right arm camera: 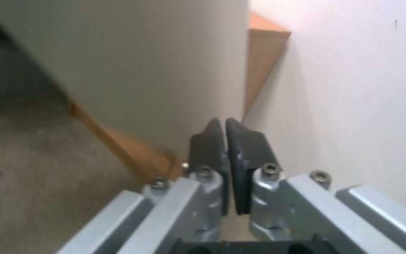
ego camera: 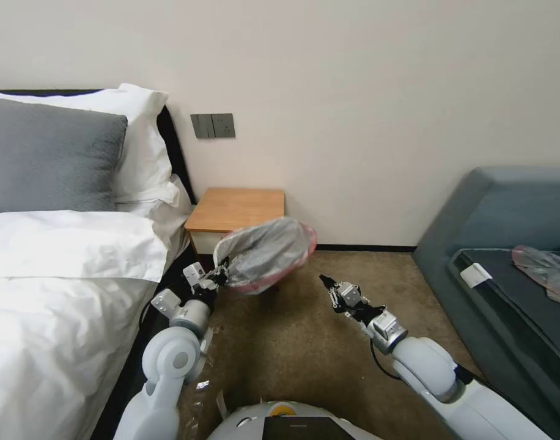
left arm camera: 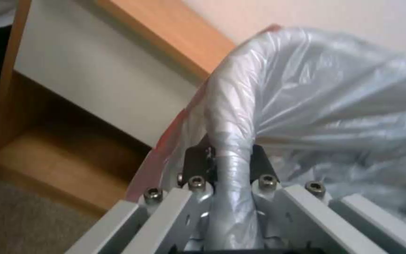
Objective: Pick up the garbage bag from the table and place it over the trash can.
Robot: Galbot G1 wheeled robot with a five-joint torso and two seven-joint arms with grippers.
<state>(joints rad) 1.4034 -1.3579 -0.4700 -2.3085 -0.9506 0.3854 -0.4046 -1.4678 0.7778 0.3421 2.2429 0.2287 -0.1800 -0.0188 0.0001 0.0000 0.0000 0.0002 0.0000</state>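
The left arm is stretched forward and raised at the robot's left, and the left gripper is clamped on a bunched fold of the garbage bag, which is held up in the air. The right arm is extended forward at the robot's right; the right gripper is pressed closed, with nothing gripped.

Head view: high up, looking forward and down at the table from a distance.
Left wrist view: close behind its fingers.
Right wrist view: likewise.
Shared: the table.
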